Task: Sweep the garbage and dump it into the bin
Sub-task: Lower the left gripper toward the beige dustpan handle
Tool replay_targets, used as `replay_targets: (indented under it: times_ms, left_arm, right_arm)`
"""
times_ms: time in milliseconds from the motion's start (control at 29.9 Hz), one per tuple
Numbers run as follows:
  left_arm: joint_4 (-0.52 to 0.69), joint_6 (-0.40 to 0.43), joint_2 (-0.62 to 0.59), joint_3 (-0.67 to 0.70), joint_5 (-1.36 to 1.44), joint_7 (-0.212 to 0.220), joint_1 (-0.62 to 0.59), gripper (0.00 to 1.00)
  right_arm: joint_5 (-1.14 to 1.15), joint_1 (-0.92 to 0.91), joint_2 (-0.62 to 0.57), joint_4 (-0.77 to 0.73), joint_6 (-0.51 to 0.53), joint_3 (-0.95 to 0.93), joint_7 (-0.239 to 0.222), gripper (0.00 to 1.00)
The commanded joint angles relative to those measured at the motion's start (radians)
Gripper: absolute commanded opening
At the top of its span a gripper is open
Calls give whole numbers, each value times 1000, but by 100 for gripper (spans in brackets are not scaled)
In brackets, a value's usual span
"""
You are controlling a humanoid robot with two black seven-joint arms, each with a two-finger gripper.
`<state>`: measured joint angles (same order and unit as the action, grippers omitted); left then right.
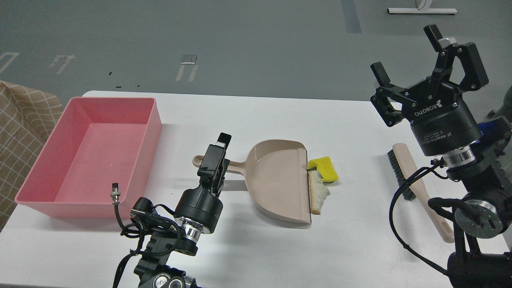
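The garbage lies mid-table: a yellow notched sponge chunk (325, 168) and a white bread piece (319, 193) with brown crust. The bread lies against the front lip of the beige dustpan (280, 180). The dustpan's handle (237, 164) points left. My left gripper (217, 154) is seen side-on, well above the table and crossing in front of that handle. I cannot tell its fingers apart, but it does not touch the handle. The empty pink bin (157, 120) stands at the left. My right gripper (408, 56) is open and empty, raised above the table's right side.
A beige-handled brush (418, 188) with black bristles lies on the table at the right, partly behind my right arm. A checked brown cloth (20, 120) is past the table's left edge. A loose cable connector (115, 191) sticks up from my left arm near the bin's front wall.
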<state>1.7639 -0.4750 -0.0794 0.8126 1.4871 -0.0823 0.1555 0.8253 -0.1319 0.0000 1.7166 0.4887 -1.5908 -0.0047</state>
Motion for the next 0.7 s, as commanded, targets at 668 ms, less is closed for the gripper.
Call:
replay_targets:
  times_ms: [668]
  left_arm:
    - [-138,-14,-11,-1,-16,-2,15,97]
  right_arm:
    - [0,3,0,6,0,0,0,100]
